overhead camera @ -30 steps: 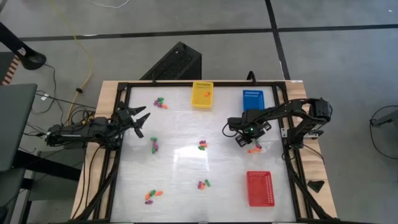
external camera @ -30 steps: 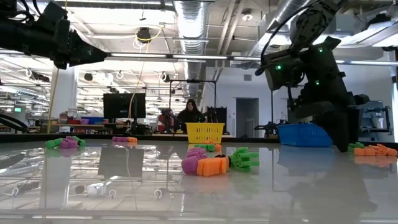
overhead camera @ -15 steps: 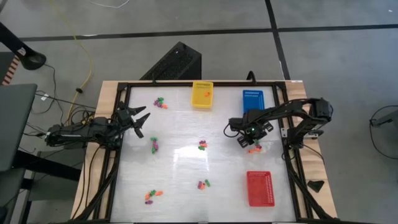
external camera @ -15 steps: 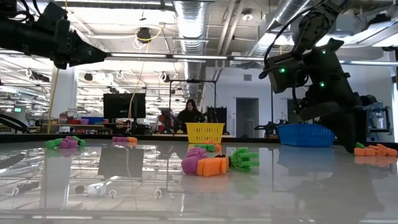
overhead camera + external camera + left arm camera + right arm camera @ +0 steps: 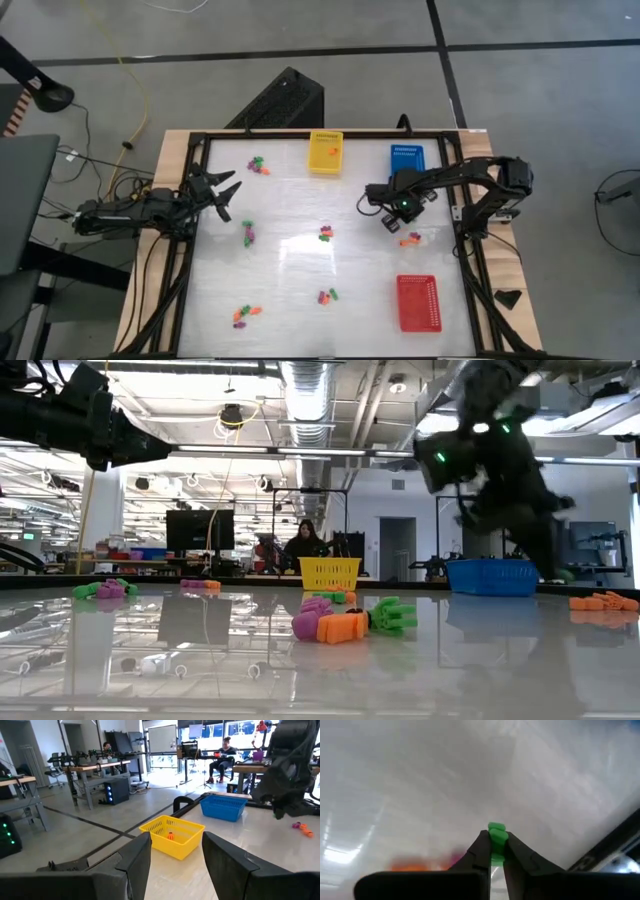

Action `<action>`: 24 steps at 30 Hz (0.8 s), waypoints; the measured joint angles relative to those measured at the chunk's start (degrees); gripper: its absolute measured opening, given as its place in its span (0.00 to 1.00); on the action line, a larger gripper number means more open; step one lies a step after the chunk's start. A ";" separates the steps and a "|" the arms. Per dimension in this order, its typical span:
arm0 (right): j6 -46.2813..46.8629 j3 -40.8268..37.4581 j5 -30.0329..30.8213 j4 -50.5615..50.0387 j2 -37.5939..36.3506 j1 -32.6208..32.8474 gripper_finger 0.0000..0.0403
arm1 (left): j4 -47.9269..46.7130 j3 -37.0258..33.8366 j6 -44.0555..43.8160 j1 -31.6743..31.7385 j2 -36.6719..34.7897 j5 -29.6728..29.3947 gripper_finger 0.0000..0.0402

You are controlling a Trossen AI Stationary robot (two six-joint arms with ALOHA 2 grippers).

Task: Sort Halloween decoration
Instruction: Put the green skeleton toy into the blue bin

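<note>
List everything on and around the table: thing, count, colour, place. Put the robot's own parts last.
yellow basket: one, far edge, middle; an orange trinket inside.
blue basket: one, far edge, right of the yellow one.
red basket: one, near right corner.
trinket clusters: six, mixed orange, green and purple; far left, left of centre, centre, right, near centre, near left.
green trinket: one, pinched in the right gripper.
people: at least two, seated in the room beyond the table.
left gripper: open, waiting above the table's left edge.
right gripper: shut on the green trinket, lifted above the right cluster.
</note>
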 joint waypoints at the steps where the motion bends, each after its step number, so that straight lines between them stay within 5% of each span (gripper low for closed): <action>1: -1.08 1.83 0.52 -1.56 0.08 0.05 0.13 | 0.04 0.00 -0.02 0.00 -0.02 -0.02 0.42; 8: -7.52 15.27 12.26 -8.41 0.03 -4.31 0.16 | 0.20 0.00 -0.39 0.00 0.00 0.00 0.42; 24: -14.07 15.46 12.67 2.21 0.56 -27.22 0.16 | 0.18 0.00 -0.21 0.00 0.00 0.00 0.42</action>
